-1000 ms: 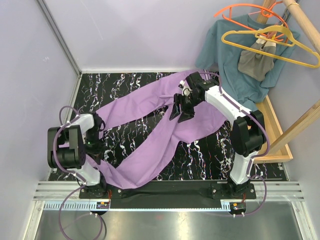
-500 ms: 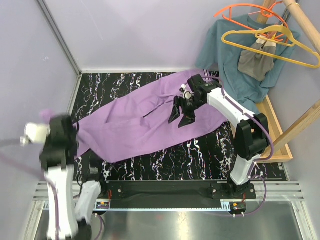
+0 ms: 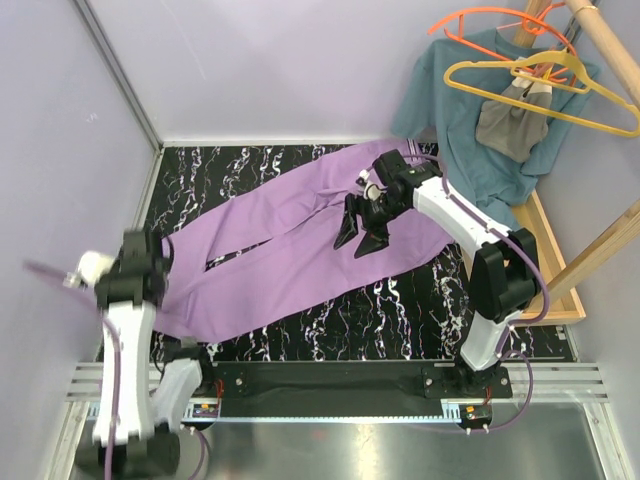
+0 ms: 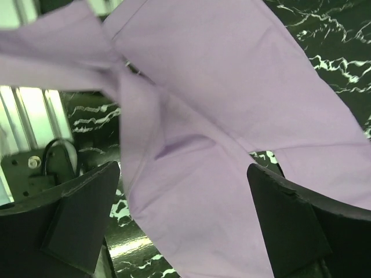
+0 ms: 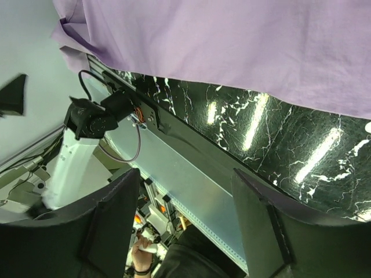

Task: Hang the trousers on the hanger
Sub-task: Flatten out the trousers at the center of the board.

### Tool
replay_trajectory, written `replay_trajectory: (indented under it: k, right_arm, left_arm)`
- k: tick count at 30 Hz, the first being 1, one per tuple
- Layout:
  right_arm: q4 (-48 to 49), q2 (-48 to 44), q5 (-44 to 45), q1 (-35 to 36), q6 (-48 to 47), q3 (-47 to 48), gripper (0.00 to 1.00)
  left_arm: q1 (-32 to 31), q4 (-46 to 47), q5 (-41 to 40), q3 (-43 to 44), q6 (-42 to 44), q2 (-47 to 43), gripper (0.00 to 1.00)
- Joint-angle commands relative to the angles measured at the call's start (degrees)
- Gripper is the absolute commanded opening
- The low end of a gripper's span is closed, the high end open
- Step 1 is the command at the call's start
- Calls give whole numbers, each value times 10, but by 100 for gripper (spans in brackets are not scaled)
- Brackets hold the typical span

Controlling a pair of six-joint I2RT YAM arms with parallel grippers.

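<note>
left arm (image 3: 130, 300) is raised at the left edge of the table (image 3: 400, 310), blurred in the top view. left gripper (image 4: 185, 220): fingers (image 4: 81, 214) spread wide, nothing pinched. the wrist view shows loose lilac cloth lying beyond the gap, with a fold of it blurred at the upper left.

trousers (image 3: 290, 250) lie flat on the table, running diagonally from low left to upper right. the two legs end just beside the left arm, and the split between them shows at mid-left. the wide end sits at the upper right, near the teal shirt (image 3: 460, 130). can't make out the waistband.

right gripper (image 3: 360, 230) hangs over the upper part of the trousers, pointing down-left. its fingers (image 5: 110, 226) are apart with nothing between them. the right wrist view shows the cloth edge and bare table past them.

hanger (image 3: 590, 117), the yellow one, hangs on the wooden rack (image 3: 600, 40) at top right, well apart from the trousers and both grippers. it sits in front of the teal shirt and a small grey garment (image 3: 510, 125). an orange hanger (image 3: 480, 15) is just above it.
</note>
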Motion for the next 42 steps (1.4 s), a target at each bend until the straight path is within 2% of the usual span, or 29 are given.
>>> replay_trajectory:
  k: [1,4,5,6,7,8,10,13,17,21,27,29,31,35,39,41,42]
  right_arm:
    - [-12,11,9,3,-13,27,72]
    - [-20,22,18,3,-16,38,74]
    - [-24,26,23,3,-17,47,76]
    - [-27,28,27,2,-18,53,82]
    - [-38,32,32,3,-20,59,99]
    - [-43,39,33,3,-24,72,100]
    - [-48,44,31,3,-23,78,100]
    - [-49,56,24,3,-17,81,100]
    - [-49,64,8,3,-9,74,100]
    - [-51,69,8,3,-10,75,100]
    - [-46,73,-5,4,-7,81,100]
    - [-47,77,-5,3,-9,81,100]
    - [-48,78,1,3,-10,81,100]
    - [-49,93,9,4,-4,91,100]
    - [-52,106,16,3,-3,112,100]
    - [-52,113,16,4,-5,118,100]
    - [-52,116,18,3,-6,120,100]
  left_arm:
    - [1,19,23,70,90,153,98]
    - [0,0,57,91,83,226,90]
    - [0,-15,60,87,71,252,84]
    - [0,-24,66,79,38,256,81]
    - [3,-32,77,71,18,256,77]
    - [6,-38,83,49,1,247,72]
    - [25,-18,95,26,-7,231,70]
    - [59,25,76,4,45,234,70]
    - [87,19,42,3,87,297,70]
    - [104,53,45,-8,120,360,68]
    - [104,61,36,3,128,410,49]
    - [105,56,31,-3,124,409,36]
    - [104,59,30,-16,119,406,32]
    - [106,61,30,-27,117,410,34]
    - [107,64,35,-37,111,411,40]
    - [107,68,37,-39,112,410,39]
    - [107,68,36,-40,111,409,34]
